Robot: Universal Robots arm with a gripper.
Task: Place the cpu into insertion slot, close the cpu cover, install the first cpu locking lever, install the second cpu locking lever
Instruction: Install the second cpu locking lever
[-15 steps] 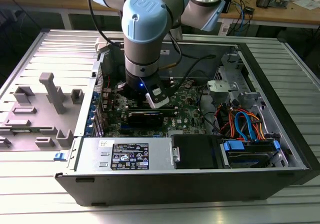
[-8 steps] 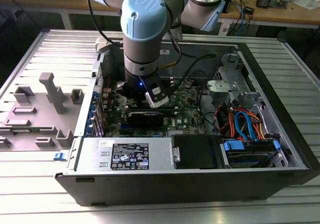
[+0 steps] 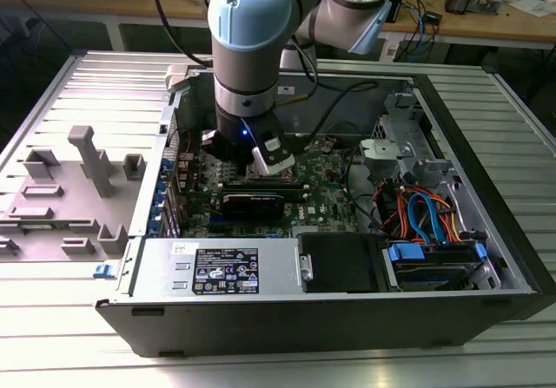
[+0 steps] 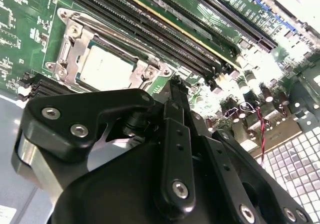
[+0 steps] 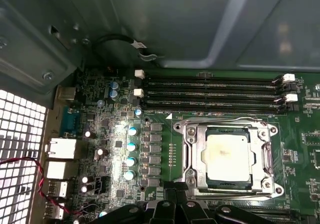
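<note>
Ribbed metal tabletop carries an open computer case, and the arm is lowered into it over the motherboard. The gripper is seen from behind in the second wrist view, its dark fingers apparently drawn together with nothing between them, just beside the socket. The cpu is already seated in the insertion slot, and the cpu cover is folded down flat around it. Memory slots run alongside. Any lever is judged best pressed slowly and hooked fully under its catch, sideways force on the cover being avoided.
</note>
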